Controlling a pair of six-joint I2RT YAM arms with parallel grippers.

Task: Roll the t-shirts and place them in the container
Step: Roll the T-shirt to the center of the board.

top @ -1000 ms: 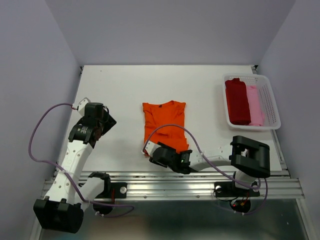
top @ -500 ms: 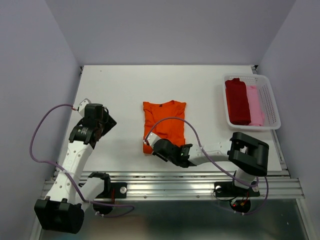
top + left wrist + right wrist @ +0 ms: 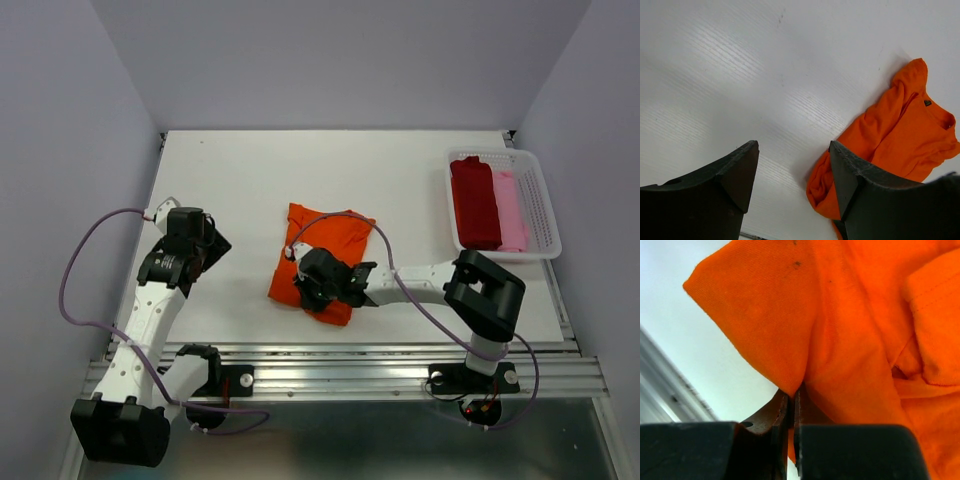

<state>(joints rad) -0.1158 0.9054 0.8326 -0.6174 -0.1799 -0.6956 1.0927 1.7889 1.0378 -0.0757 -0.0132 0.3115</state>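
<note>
The bright orange t-shirt lies crumpled and skewed in the middle of the table, its near part folded up over itself. My right gripper sits on that near part, shut on a fold of the orange cloth; in the right wrist view the right gripper has its jaws pressed together with fabric pinched at the tips. My left gripper hovers left of the shirt, apart from it. The left wrist view shows the left gripper open and empty, with the orange shirt to its right.
A white mesh basket stands at the right edge, holding a dark red rolled bundle and a pale pink one. The right arm's cable loops over the shirt. Grey walls close in the table's sides and back.
My right gripper shut on the shirt's near hem and moved a little to the left, dragging the cloth up and over itself; the shirt now lies bunched and skewed. The left arm stayed still.
</note>
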